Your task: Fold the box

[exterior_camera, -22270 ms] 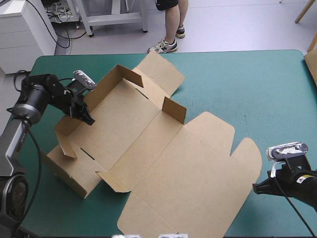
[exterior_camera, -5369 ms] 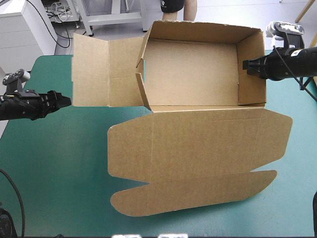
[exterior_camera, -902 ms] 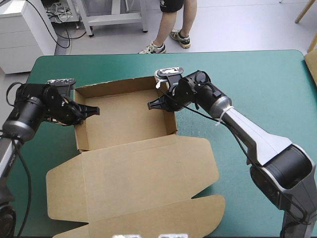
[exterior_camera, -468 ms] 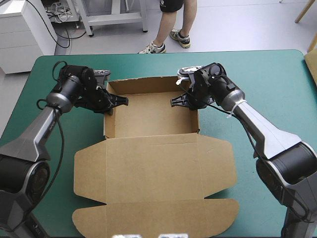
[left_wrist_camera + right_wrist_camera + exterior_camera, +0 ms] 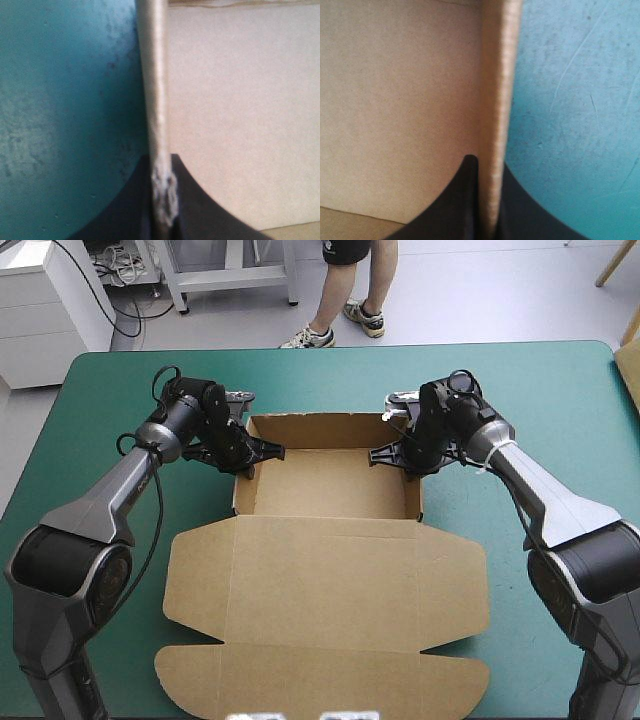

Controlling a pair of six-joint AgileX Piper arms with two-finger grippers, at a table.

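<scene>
High view: I saw the brown box [image 5: 330, 480] on the teal-green worktop [image 5: 560, 390], formed as an open tray toward the far middle. Its lid [image 5: 325, 580] lay flat toward the near edge, with the tuck flap [image 5: 320, 680] nearest of all. The left arm [image 5: 120, 490] reached in from the left, its jaws at the tray's left wall [image 5: 240, 490] near the far-left corner. The right arm [image 5: 540, 490] came in from the right, its jaws at the right wall [image 5: 416, 490] near the far-right corner.

Left wrist view: the jaws were all but closed, gripping the box's wall [image 5: 152, 75] edge-on between the black fingers [image 5: 200, 210]. Teal-green cover [image 5: 65, 100] lay on one side of the wall and the brown inside of the tray [image 5: 240, 110] on the other.

Right wrist view: the jaws were likewise pinched narrow on the upright wall [image 5: 495, 100], the board held between the black fingers [image 5: 465, 200]. The tray's brown floor [image 5: 395, 100] lay on one side and the cover [image 5: 570, 100] on the other.
</scene>
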